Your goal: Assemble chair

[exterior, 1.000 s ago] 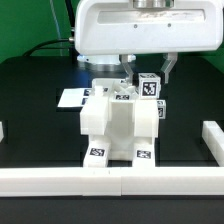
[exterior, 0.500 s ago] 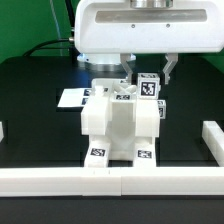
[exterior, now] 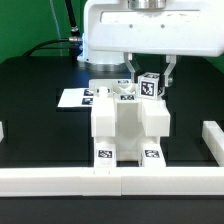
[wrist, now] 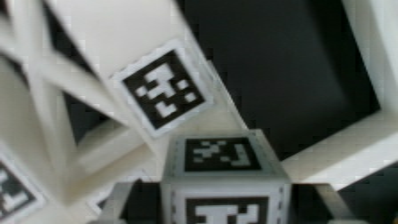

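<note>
The partly built white chair (exterior: 128, 125) stands on the black table, a blocky body with tags along its lower front. A small tagged white chair part (exterior: 149, 86) sticks up from its top at the exterior view's right. My gripper (exterior: 150, 80) hangs straight above and is shut on that part, one finger on each side. In the wrist view the part's tagged end (wrist: 217, 178) fills the space between the dark fingers (wrist: 150, 205), and a slanted tagged chair piece (wrist: 169, 85) lies beyond it.
White border rails run along the front (exterior: 110, 181) and up the exterior view's right (exterior: 214, 140) and left (exterior: 3, 131). The marker board (exterior: 70, 98) lies flat behind the chair toward the left. Green wall and cables sit at the back.
Gripper, held part and the whole chair body have shifted a little toward the exterior view's right. The grip has stayed shut.
</note>
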Robot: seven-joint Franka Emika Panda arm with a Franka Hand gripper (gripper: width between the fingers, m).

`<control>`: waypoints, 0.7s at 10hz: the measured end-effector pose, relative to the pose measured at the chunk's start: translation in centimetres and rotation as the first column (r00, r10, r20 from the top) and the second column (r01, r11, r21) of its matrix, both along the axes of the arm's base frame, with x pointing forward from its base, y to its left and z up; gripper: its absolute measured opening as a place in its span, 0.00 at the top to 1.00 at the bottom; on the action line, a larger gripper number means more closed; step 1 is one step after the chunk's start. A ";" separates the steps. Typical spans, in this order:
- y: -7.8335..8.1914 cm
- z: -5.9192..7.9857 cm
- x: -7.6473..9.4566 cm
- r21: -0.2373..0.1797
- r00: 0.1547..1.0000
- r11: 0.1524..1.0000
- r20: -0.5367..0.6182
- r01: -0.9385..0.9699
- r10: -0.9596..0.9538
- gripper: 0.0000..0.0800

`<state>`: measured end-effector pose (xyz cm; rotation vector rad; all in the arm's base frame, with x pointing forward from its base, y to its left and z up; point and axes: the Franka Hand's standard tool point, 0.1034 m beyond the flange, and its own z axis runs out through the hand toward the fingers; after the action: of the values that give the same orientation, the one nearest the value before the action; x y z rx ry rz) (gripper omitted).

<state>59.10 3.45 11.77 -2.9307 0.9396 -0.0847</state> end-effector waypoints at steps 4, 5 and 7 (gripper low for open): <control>0.6 -0.1 0.0 0.059 0.941 0.939 -0.026 0.339 -0.338 0.64; 0.8 -0.1 -0.1 0.069 0.910 0.907 -0.039 0.415 -0.414 0.64; 1.0 -0.1 -0.1 0.080 0.852 0.849 -0.055 0.523 -0.520 0.64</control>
<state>59.04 4.47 11.71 -2.5124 1.6724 -0.0177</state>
